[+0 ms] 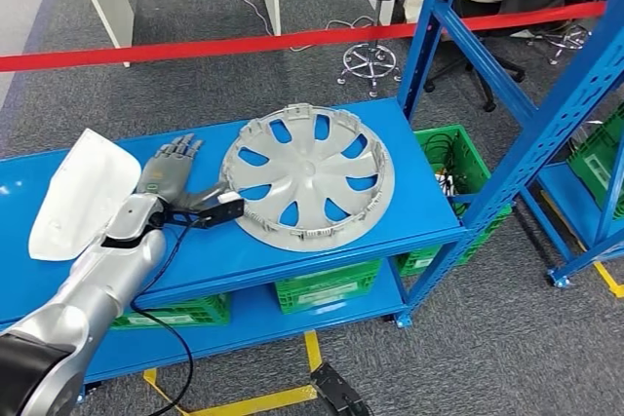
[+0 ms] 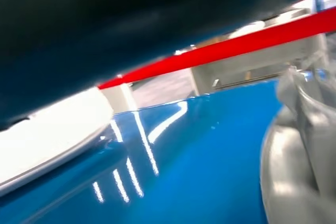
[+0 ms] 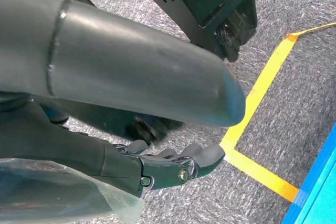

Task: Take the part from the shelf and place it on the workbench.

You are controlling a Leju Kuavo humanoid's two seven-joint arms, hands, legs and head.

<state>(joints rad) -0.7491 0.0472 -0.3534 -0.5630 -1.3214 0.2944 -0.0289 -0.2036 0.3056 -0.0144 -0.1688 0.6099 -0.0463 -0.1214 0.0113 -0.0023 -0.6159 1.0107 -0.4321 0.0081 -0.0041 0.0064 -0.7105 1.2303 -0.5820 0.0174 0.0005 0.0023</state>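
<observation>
Lying flat on the glossy blue metal shelf (image 1: 220,250), the round silver-grey plastic wheel cover with curved cut-outs (image 1: 309,177) is sitting toward the shelf's right end, near the blue upright post (image 1: 430,31). The left robot hand (image 1: 173,174) is reaching over the shelf just beside the cover's left rim, its dark grey fingers (image 1: 184,150) stretching forward and apart, and its thumb is pointing toward the rim; it is holding nothing, and whether the thumb is touching the cover cannot be told. In the left wrist view the cover's grey rim (image 2: 301,150) is looming close over the blue shelf. A white curved plastic panel (image 1: 81,192) is resting on the shelf on the other side of that hand, touching or nearly touching the silver forearm. The right robot hand (image 3: 174,166) is hanging above grey carpet (image 3: 277,108) marked with yellow tape (image 3: 257,93), its dark fingers curling loosely around nothing. Green plastic crates (image 1: 328,289) are sitting on the lower shelf, and a red barrier tape (image 1: 220,46) is stretching across behind.
</observation>
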